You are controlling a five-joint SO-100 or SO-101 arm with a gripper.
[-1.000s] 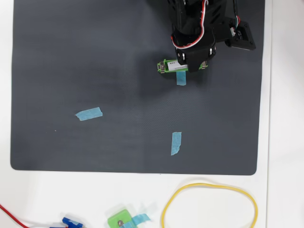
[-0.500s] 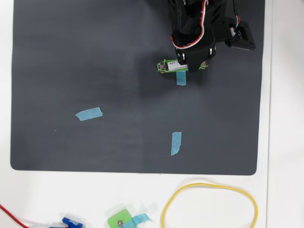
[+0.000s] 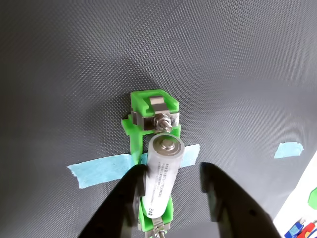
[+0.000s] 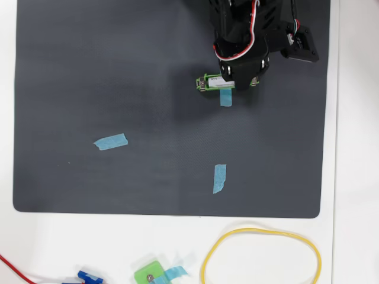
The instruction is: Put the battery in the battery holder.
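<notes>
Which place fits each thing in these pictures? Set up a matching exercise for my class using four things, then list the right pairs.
Things:
1. battery
2. battery holder
3. yellow loop
4. small green square piece

Places:
A. white surface, right of the square piece in the overhead view
B. bottom edge of the overhead view
C. taped to the dark mat
D. between the end effector fingers, over the green frame

Pairs: 1-D, 2-C, 3-A, 4-B

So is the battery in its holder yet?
Almost. Done: the battery has reached the green holder on the mat and lies along it. In hand: the open tool straddles it, and its far end looks tilted up over the screw. Left: pushing it flat, then backing away.
</notes>
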